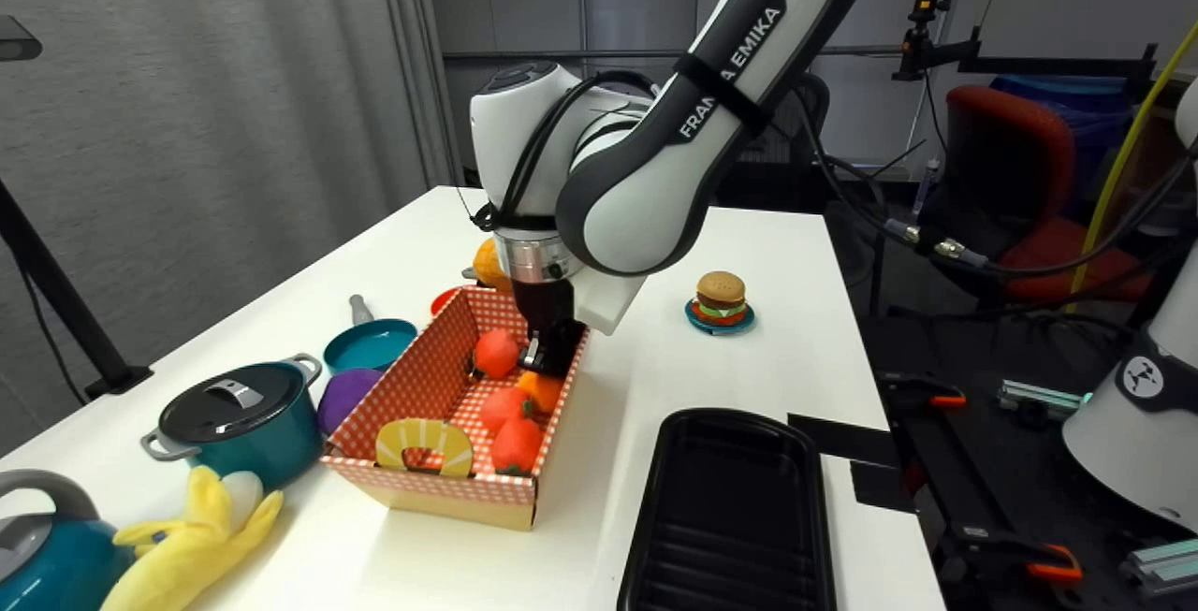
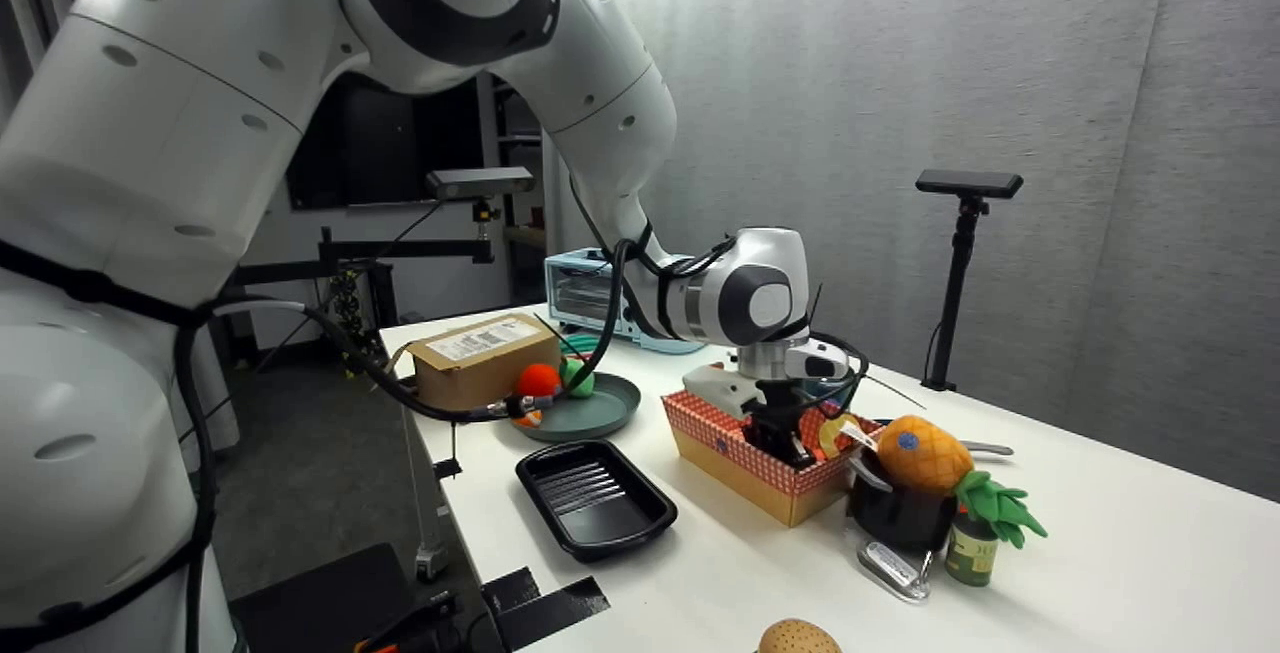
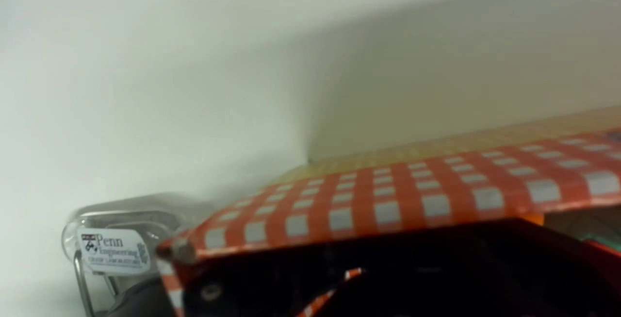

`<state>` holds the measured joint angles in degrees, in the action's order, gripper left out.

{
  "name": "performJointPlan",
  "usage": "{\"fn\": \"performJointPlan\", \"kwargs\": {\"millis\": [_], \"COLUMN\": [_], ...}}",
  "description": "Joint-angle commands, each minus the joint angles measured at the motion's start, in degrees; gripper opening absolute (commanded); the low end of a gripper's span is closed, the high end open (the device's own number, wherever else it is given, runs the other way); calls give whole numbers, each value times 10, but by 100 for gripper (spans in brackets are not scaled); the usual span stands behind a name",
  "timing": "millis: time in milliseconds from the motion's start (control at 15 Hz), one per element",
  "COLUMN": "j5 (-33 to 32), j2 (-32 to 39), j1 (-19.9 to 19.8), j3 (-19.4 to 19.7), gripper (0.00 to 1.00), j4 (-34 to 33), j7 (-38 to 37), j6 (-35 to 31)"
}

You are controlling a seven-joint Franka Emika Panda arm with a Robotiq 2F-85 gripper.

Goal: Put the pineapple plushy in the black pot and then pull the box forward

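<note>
The red-and-white checkered box (image 1: 426, 491) stands on the table with several orange and red fruits and a yellow ring slice in it. It also shows in an exterior view (image 2: 740, 468) and the wrist view (image 3: 368, 195). My gripper (image 1: 547, 354) points down inside the box, close against its long wall on the robot's side. The dark fingers (image 3: 349, 273) blend together, so their opening is unclear. The pineapple plushy (image 2: 920, 455) lies tilted in the mouth of the black pot (image 2: 900, 518), its green tuft hanging over the side. The arm partly hides the plushy (image 1: 489, 265).
A black tray (image 1: 735, 508) lies on the robot's side of the box. A toy burger (image 1: 721, 298) is farther along. A teal lidded pot (image 1: 248, 419), a teal pan (image 1: 370, 344) and a yellow banana-like plush (image 1: 197, 536) stand beyond the box. A clear-packaged item (image 2: 893, 571) and a small can (image 2: 970, 548) are by the pot.
</note>
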<state>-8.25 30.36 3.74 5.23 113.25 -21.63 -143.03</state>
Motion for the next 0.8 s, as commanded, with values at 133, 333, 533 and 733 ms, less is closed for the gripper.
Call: {"fn": "performJointPlan", "kwargs": {"millis": [133, 333, 533, 733], "j5": [30, 43, 57, 68], "j2": [-37, -83, -130, -169], "j1": [17, 28, 42, 52], "j3": [3, -1, -7, -17], "gripper": [0, 0, 0, 0], "j4": [66, 129, 193, 242], "j7": [-50, -81, -115, -149], "j6": [6, -4, -14, -29]}}
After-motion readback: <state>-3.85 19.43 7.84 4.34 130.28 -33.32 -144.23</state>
